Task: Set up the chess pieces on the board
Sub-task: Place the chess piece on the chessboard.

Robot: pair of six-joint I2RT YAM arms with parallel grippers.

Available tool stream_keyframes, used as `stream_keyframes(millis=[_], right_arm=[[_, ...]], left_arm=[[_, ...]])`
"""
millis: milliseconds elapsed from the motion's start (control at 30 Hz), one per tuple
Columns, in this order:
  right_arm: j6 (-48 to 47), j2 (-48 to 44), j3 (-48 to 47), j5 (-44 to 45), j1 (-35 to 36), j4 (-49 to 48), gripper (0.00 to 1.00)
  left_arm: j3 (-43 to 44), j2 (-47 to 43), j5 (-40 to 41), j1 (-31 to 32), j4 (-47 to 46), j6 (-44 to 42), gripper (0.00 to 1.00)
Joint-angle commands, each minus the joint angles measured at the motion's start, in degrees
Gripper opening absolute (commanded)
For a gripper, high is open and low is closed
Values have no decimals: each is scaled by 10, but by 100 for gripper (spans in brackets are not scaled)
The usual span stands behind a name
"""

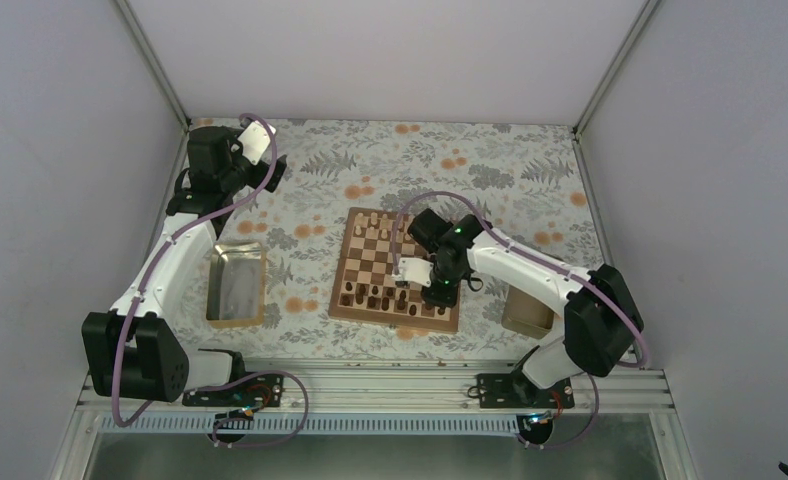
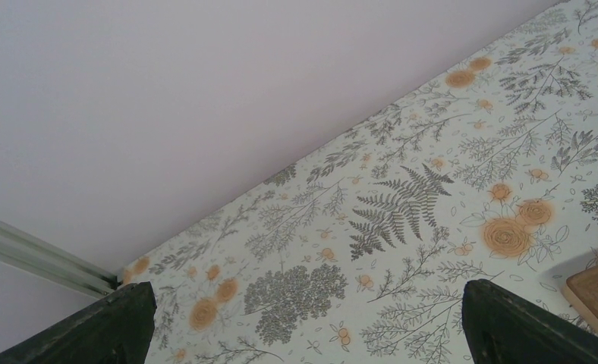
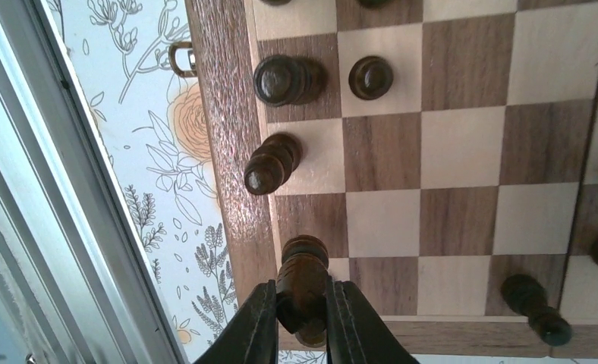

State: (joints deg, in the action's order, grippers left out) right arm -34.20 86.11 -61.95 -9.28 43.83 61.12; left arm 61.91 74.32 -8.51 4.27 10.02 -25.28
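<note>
Seen from above, a metal rail (image 1: 370, 385) runs across the bottom of the frame, with both arm bases bolted to it. Just above it, a flowered tablecloth (image 1: 310, 200) covers the table. A metal tray (image 1: 237, 285) lies at lower left of centre. A second tray (image 1: 527, 312) sits at lower right, partly hidden behind the right arm.

Between the trays, at the centre of the frame, lies the board (image 1: 370, 265), a checkered wooden square. Dark pieces (image 1: 375, 298) stand along its lower edge and pale pieces (image 1: 375, 225) along its upper edge.

The right pincer (image 1: 440, 292) points down over the lower right part of the board. In its wrist view, its two fingers (image 3: 258, 326) are closed tight on a dark piece (image 3: 302, 273) at bottom centre. That piece is over the outermost row of squares, beside the plain border and near a corner. Whether its base touches the wood cannot be told. Three more dark ones stand at upper left of that view and another at lower right.

Farthest away, at upper left of the overhead frame, the left pincer (image 1: 255, 150) is over the cloth, well apart from the board. Its wrist view shows its fingers spread wide in the two bottom corners, gripping nothing. Cloth lies between them, a pale wall (image 2: 167, 114) stands beyond, and one board corner shows at the right edge.
</note>
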Motion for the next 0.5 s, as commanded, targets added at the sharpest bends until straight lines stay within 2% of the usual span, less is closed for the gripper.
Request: stream_keyframes(millis=[0,467], right_arm=[[14,-9,14,2,3,-5,9],[7,20,17,-4,4,-23,11]], left_arm=[[8,-1,-12,-2,-1,-3,100],[6,3,-9,-2,-2,-5,100]])
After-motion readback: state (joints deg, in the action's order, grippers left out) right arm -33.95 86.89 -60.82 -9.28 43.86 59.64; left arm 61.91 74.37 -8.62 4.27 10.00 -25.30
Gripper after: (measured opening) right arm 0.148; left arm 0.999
